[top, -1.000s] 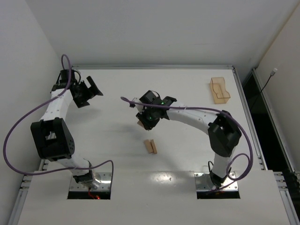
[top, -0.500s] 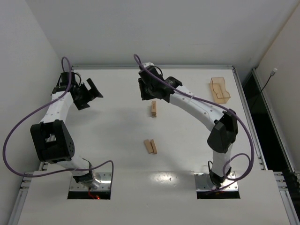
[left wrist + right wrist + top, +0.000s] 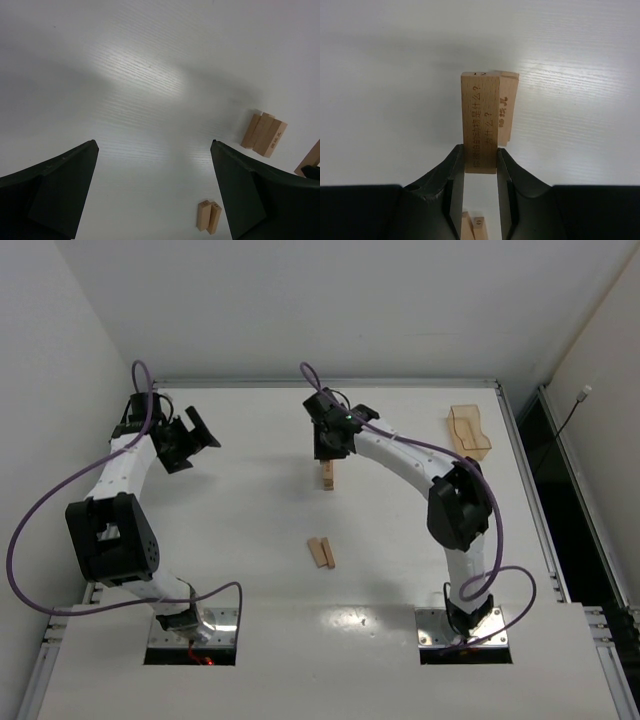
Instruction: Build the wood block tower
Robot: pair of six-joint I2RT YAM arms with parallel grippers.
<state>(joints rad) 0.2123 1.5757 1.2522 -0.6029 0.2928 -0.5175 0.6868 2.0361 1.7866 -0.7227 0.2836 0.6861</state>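
My right gripper (image 3: pixel 327 447) is at the far middle of the table, shut on the lower end of a wood block (image 3: pixel 480 120) with printed writing. That block is in the air above other wood blocks (image 3: pixel 506 107) on the table; these show from above as a small tan pile (image 3: pixel 327 476). A pair of wood blocks (image 3: pixel 321 552) lies side by side near the table's centre, also showing in the left wrist view (image 3: pixel 209 216). My left gripper (image 3: pixel 192 436) is open and empty at the far left, its jaws wide apart (image 3: pixel 153 145).
A translucent orange-tan tray (image 3: pixel 468 432) stands at the far right. The white table (image 3: pixel 230 530) has a metal rim at the back and sides. In the left wrist view the far blocks (image 3: pixel 264 134) sit at the right.
My right arm swung from the table's centre to the far middle with a block, then settled over the blocks there. The left arm has barely moved.
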